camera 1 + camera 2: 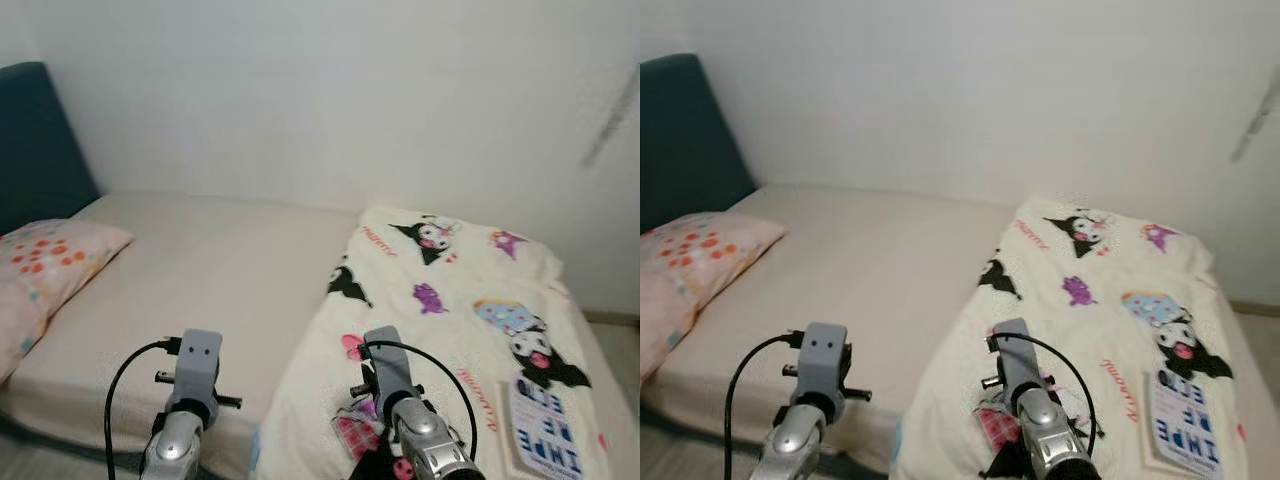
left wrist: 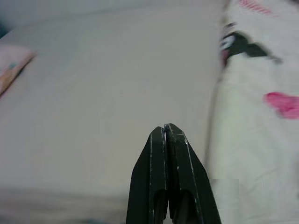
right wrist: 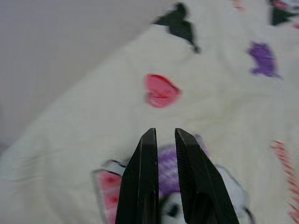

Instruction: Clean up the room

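Note:
A bed with a bare beige sheet [image 1: 210, 270] stands before me. A cream blanket [image 1: 450, 330] printed with cartoon figures covers its right half, slightly rumpled. A pink dotted pillow [image 1: 45, 265] lies at the left end. My left arm [image 1: 190, 385] is raised over the bed's near edge, and its gripper [image 2: 165, 127] is shut on nothing above the sheet. Over the blanket's near part my right arm [image 1: 400, 400] is raised, its gripper [image 3: 164, 131] open by a narrow gap and holding nothing.
A dark teal headboard [image 1: 35, 140] rises at the left behind the pillow. A white wall [image 1: 330, 90] runs along the bed's far side. A strip of floor [image 1: 40, 460] shows below the bed's near edge at the left.

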{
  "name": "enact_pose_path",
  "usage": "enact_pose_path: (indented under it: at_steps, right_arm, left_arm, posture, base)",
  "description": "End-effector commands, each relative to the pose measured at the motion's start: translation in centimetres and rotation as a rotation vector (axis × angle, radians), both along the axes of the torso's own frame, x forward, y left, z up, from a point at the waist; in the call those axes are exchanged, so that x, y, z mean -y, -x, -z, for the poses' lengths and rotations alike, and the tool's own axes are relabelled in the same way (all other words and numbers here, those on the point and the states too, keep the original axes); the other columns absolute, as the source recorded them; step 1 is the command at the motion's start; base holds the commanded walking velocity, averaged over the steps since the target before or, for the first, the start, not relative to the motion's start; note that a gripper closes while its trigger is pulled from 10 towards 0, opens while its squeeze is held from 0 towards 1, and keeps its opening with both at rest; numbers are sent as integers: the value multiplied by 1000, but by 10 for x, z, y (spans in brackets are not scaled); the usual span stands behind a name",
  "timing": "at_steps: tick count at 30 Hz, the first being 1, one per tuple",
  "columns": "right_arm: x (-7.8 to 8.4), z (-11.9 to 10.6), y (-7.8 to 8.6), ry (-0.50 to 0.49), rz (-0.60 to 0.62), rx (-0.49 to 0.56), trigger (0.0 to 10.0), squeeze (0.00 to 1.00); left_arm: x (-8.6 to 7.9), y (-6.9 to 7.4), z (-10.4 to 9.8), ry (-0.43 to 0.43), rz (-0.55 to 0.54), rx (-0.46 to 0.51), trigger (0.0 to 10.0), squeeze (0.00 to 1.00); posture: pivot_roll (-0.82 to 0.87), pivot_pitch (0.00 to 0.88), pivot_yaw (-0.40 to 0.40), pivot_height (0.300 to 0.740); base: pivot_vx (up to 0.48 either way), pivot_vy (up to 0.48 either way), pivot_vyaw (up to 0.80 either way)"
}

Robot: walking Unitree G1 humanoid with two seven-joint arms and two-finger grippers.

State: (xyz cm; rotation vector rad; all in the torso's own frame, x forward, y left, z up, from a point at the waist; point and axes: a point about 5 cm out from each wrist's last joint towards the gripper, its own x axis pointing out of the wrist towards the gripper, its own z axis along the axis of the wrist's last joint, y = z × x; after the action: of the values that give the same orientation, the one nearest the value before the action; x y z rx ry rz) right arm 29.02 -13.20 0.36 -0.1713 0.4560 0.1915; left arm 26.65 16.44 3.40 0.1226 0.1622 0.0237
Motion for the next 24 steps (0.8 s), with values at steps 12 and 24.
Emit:
enact_pose_path:
  at_steps: [12,24]
  right_arm:
    - [-4,-1,-1,-3,-23,-5,10000,0]
    - [-5,-6,-3,-1,-55,44,10000,0]
  left_arm:
    - [-6,4,5,3,-43,-24,10000,0]
    - [-4,6,5,62,-71,-24,10000,0]
  posture:
    - [33,4,-19,740]
    - [30,12,-22,740]
  base:
    - [0,0,-800]
    - [0,0,-467]
